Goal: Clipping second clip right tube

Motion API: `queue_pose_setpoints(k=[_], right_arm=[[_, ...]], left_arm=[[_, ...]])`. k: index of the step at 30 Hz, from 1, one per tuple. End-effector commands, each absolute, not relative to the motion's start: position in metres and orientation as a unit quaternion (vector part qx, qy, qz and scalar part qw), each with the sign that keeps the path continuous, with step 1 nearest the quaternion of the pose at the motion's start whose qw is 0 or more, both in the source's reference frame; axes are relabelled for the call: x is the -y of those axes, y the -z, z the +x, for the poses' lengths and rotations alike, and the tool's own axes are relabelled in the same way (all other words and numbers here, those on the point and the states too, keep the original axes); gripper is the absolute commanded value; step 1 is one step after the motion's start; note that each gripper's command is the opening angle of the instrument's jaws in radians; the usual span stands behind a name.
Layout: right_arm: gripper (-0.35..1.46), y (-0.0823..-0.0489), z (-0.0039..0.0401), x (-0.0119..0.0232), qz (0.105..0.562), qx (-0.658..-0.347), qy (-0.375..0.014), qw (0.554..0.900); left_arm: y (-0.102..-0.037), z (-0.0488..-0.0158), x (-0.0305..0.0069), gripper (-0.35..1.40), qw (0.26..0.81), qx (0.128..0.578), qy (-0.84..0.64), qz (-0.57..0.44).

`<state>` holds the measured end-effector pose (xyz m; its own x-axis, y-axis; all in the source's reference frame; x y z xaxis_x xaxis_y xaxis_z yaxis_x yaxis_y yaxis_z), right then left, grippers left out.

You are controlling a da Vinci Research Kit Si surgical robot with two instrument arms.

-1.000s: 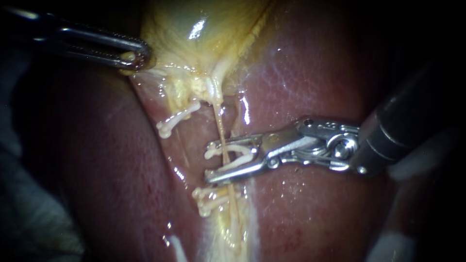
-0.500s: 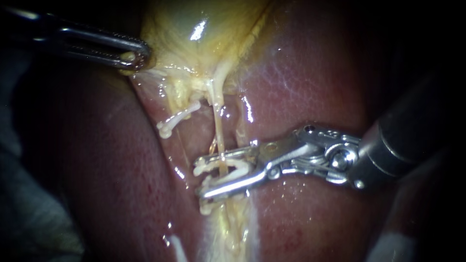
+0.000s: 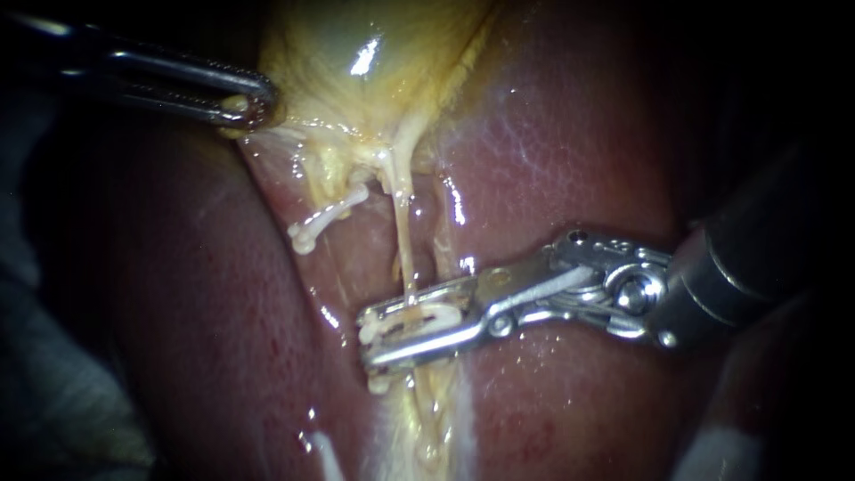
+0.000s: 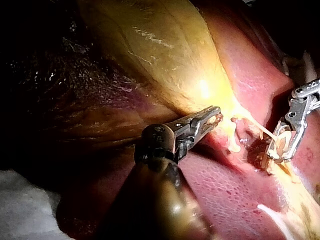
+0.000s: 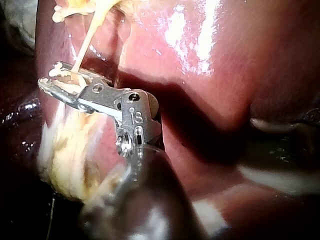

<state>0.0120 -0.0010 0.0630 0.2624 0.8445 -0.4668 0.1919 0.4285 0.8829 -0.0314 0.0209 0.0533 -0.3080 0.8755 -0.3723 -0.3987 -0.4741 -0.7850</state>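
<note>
The white clip [image 3: 419,318] sits squeezed between the jaws of the right instrument [image 3: 367,338], its two pale legs pressed nearly flat together with knobbed ends poking out past the jaw tips. It crosses the right tube [image 3: 403,240], a thin, taut, cream-coloured strand that runs down from the gallbladder's narrow end and enters the clip from above. Both metal jaws bear on the clip from opposite sides, so they are clamped on it with only a slim gap left between them; the right wrist view shows the same hold, clip [image 5: 64,77] in jaws [image 5: 49,75] and tube [image 5: 85,47] leading away ahead of them. Just under the lower jaw, a lower clip [image 3: 378,385] peeks out on the same strand, mostly hidden by the metal. A third clip [image 3: 325,218] lies slanted beside the tube, nearer the gallbladder [image 3: 374,53]. All of this lies in a glistening yellowish groove on the red-brown liver [image 3: 570,134]. Well apart, at the gallbladder's edge, the left instrument [image 3: 258,102] has its jaws pinched on a fold of yellow gallbladder tissue, as the left wrist view confirms [image 4: 215,116].
</note>
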Motion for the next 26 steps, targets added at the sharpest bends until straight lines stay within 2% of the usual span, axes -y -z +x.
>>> queue_pose_setpoints(k=[1, 5, 8, 14, 26], right_arm=[[0.01, -0.0631, 0.0120, 0.0010, 0.470, -0.551, -0.254, 0.641], [-0.15, -0.0630, 0.0118, 0.0010, 0.472, -0.550, -0.256, 0.640], [-0.35, -0.0630, 0.0116, 0.0011, 0.473, -0.550, -0.255, 0.640], [-0.35, -0.0630, 0.0115, 0.0011, 0.481, -0.540, -0.264, 0.638], [-0.35, -0.0632, 0.0115, 0.0012, 0.481, -0.540, -0.263, 0.638]], left_arm=[[-0.0533, -0.0315, -0.0209, -0.35, 0.422, 0.291, -0.755, -0.410], [-0.0533, -0.0315, -0.0209, -0.35, 0.422, 0.291, -0.755, -0.410], [-0.0533, -0.0315, -0.0209, -0.35, 0.422, 0.291, -0.755, -0.410], [-0.0533, -0.0315, -0.0209, -0.35, 0.422, 0.291, -0.755, -0.410], [-0.0533, -0.0316, -0.0210, -0.35, 0.422, 0.291, -0.755, -0.410]])
